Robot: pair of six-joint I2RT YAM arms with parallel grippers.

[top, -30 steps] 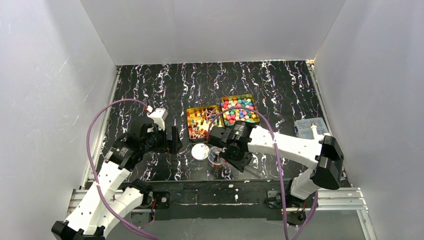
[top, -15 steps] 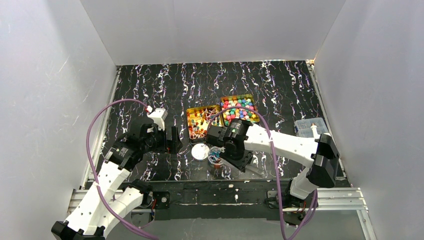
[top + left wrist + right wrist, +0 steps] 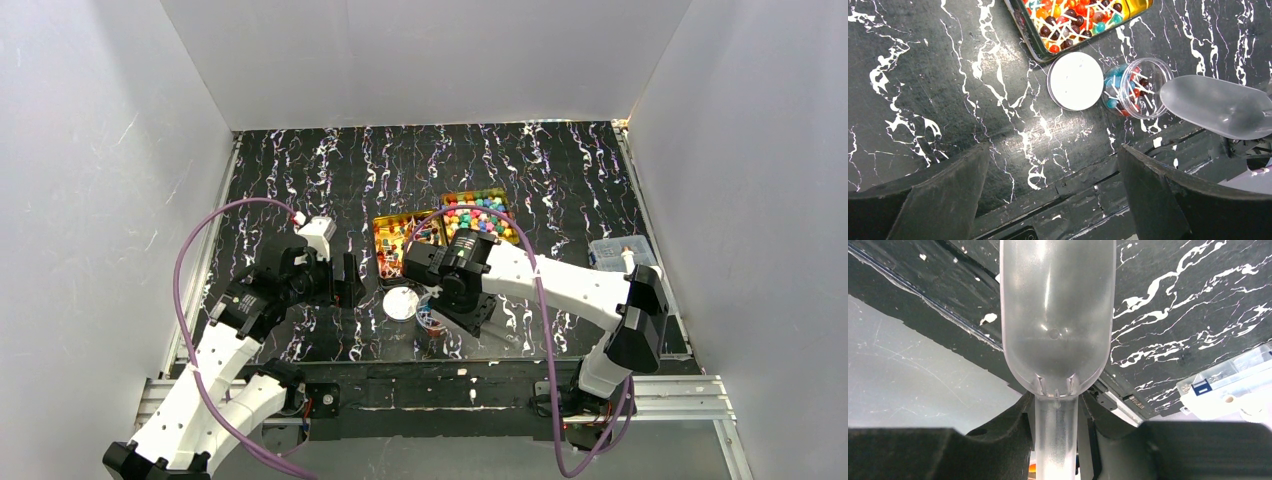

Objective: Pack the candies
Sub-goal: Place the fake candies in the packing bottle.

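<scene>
Two gold tins hold candies: lollipops (image 3: 403, 243) on the left, round coloured lumps (image 3: 478, 218) on the right. A small clear jar (image 3: 1137, 87) stands on the mat, partly filled with lollipops, its white lid (image 3: 1075, 81) lying beside it. My right gripper (image 3: 1056, 437) is shut on the handle of a clear plastic scoop (image 3: 1057, 315), whose bowl looks empty. In the left wrist view the scoop (image 3: 1218, 106) has its tip at the jar's rim. My left gripper (image 3: 1053, 192) stands open and empty, left of the lid.
A clear plastic box (image 3: 620, 255) sits at the right edge of the mat, also seen as the box (image 3: 1228, 385) in the right wrist view. The table's metal front rail (image 3: 470, 390) runs just in front of the jar. White walls close in three sides.
My right arm has swung a little to the left, with the scoop's tip at the jar's rim. The left arm has stayed still.
</scene>
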